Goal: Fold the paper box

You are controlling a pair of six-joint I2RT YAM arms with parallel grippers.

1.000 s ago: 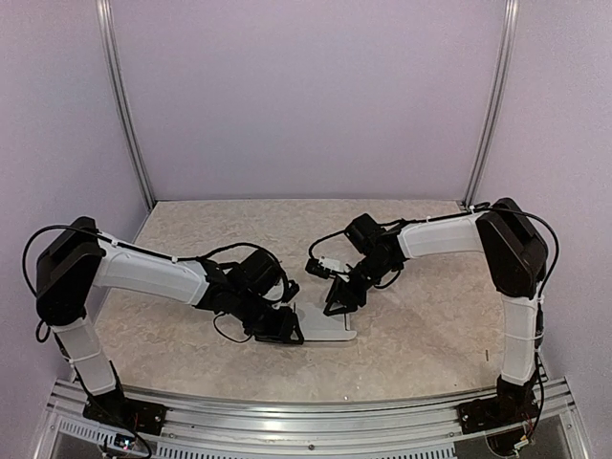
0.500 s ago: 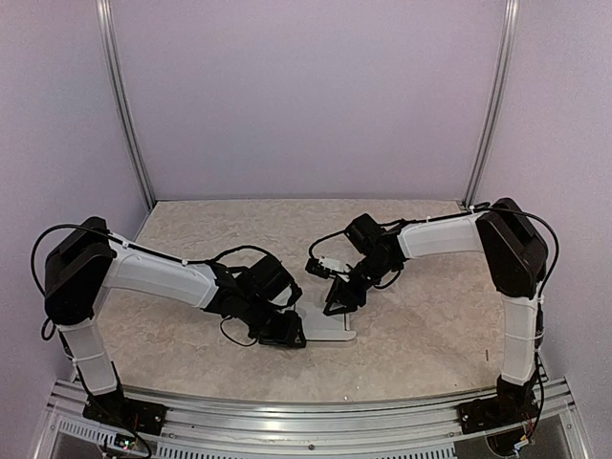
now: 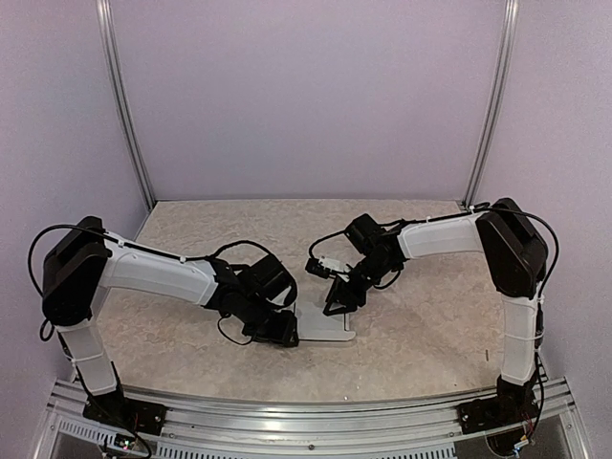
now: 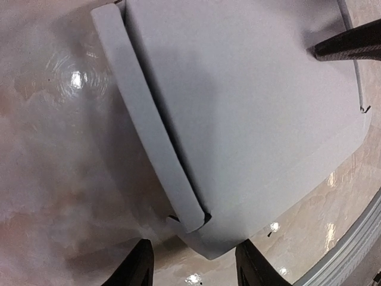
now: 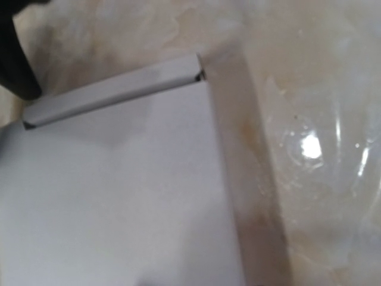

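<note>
1. Lying flat on the table (image 3: 430, 325), at about 6 o'clock from its middle, the paper box (image 3: 330, 328) shows one broad pale panel. A narrow flap (image 4: 156, 131) is already turned over along one edge.
2. The left gripper (image 3: 289, 332) sits at the box's 9 o'clock. Its fingers (image 4: 138, 268) stand apart with a corner of the card just ahead of the gap, and nothing is clamped.
3. The right gripper (image 3: 340, 300) hangs low at the box's 12 o'clock. A dark bar (image 4: 351, 44) on the far edge is probably its finger. Its jaws are part open.
4. The card looks thin and light, and will likely skate on this glossy top. It should spring back at the creases and dent under a hard pinch.
5. The best hold is probably one tool pinning the broad panel flat. The other can then take a flap by its free edge, close to the crease.
</note>
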